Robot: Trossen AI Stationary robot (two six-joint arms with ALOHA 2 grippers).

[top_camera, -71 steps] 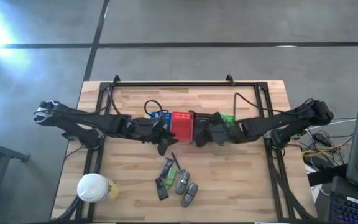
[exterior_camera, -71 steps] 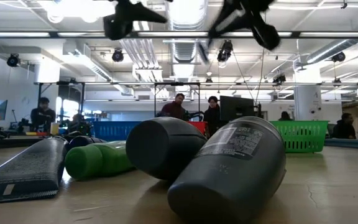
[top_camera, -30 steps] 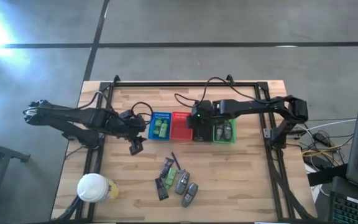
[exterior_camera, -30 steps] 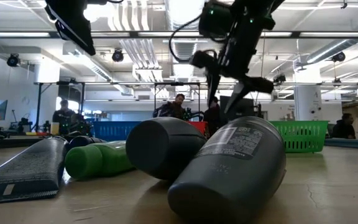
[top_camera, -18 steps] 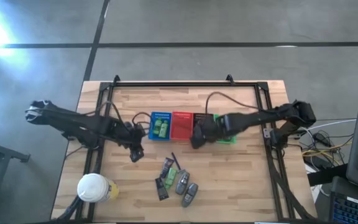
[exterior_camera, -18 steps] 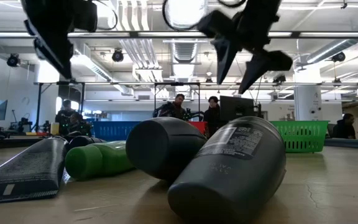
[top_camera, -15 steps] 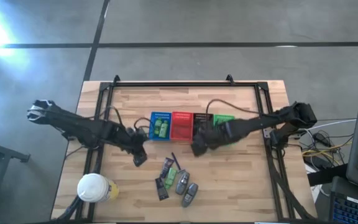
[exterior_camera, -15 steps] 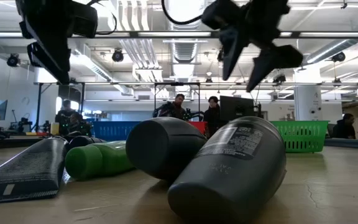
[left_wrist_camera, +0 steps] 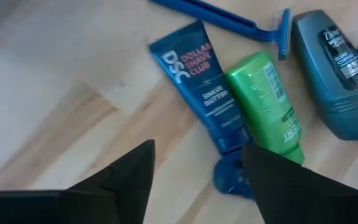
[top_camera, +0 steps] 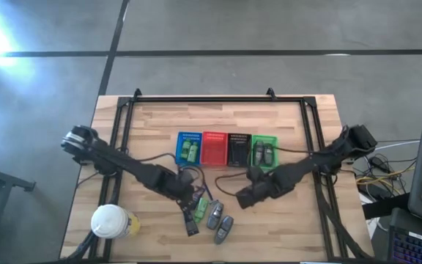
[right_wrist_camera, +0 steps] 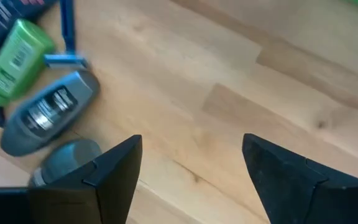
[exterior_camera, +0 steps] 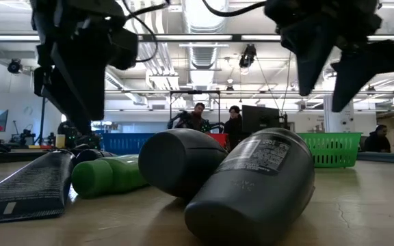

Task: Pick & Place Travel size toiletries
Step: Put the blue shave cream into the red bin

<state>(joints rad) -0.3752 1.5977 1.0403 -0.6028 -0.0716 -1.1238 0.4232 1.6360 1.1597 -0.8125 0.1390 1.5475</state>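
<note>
The travel size toiletries (top_camera: 207,213) lie in a loose pile near the table's near edge: a blue shave tube (left_wrist_camera: 197,87), a green tube (left_wrist_camera: 266,106), a blue razor (left_wrist_camera: 229,22) and grey oval bottles (right_wrist_camera: 51,112). All of them rest flat on the wood. My left gripper (top_camera: 189,192) hangs open just above the pile's left side, with its fingers either side of the blue tube's cap end. My right gripper (top_camera: 242,198) hangs open over bare wood just to the right of the pile, and shows high up in the low view (exterior_camera: 340,68).
Four small baskets stand in a row at mid-table: blue (top_camera: 190,149) with green tubes, red (top_camera: 214,149), dark (top_camera: 238,149), and green (top_camera: 264,151) with grey pieces. A white-lidded cup (top_camera: 112,221) lies at the near left. Bare wood lies right of the pile.
Both grippers have come from the basket row toward the table's near edge and the pile. My left gripper has sunk and rolled as it went to the pile's left side. My right gripper has swung from the dark basket to the wood right of the pile.
</note>
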